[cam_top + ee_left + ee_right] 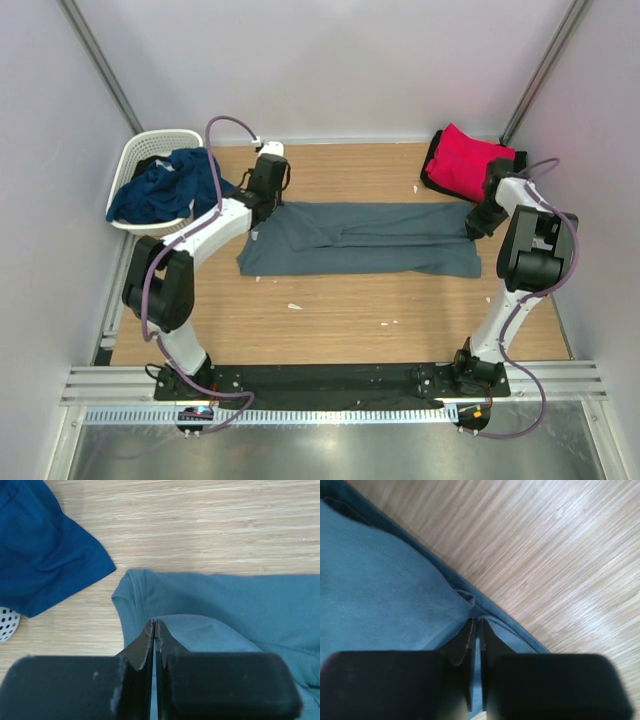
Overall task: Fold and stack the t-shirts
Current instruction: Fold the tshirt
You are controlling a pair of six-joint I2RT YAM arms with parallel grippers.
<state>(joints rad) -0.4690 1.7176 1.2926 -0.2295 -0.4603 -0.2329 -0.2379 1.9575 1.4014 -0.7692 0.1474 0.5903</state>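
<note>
A slate grey-blue t-shirt (370, 240) lies as a long band across the middle of the wooden table (340, 310). My left gripper (262, 210) is at the band's left end, shut and empty above the cloth (210, 630). At the right end my right gripper (478, 222) is shut on the shirt's hem (485, 611), tips (475, 621) nearly touching. A folded red t-shirt (468, 160) rests on a black one (432, 170) at the back right. A navy blue t-shirt (165, 185) hangs out of the basket.
The white lattice basket (150, 140) stands at the back left corner, and its edge (7, 622) shows in the left wrist view beside the navy shirt (40, 560). Small white scraps (294, 306) lie on the wood. Grey walls close in three sides.
</note>
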